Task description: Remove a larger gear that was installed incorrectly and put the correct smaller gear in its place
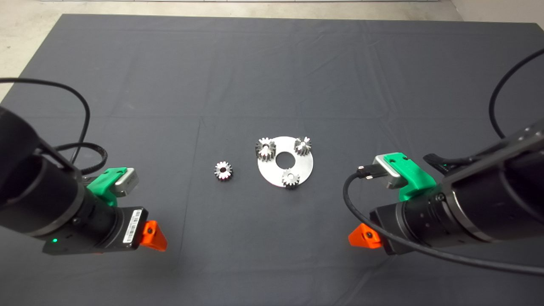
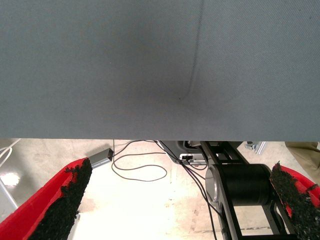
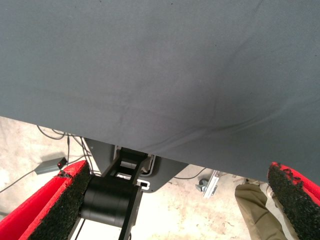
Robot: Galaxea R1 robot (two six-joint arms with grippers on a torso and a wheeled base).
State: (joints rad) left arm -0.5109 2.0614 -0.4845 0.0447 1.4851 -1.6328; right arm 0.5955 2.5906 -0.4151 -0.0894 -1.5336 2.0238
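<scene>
My arms: matte black cylindrical housings, black cables looping off each. Left arm (image 1: 51, 204): green status light, white barcode label, green bracket carrying a silver camera block. Right arm (image 1: 467, 208): same green bracket, screw holes, plugged black cable. My fingers (image 2: 55, 205): red plastic, faced with rough black pads.

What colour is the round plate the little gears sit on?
Shiny silver, like the gears. The plate shows best in the head view.
</scene>
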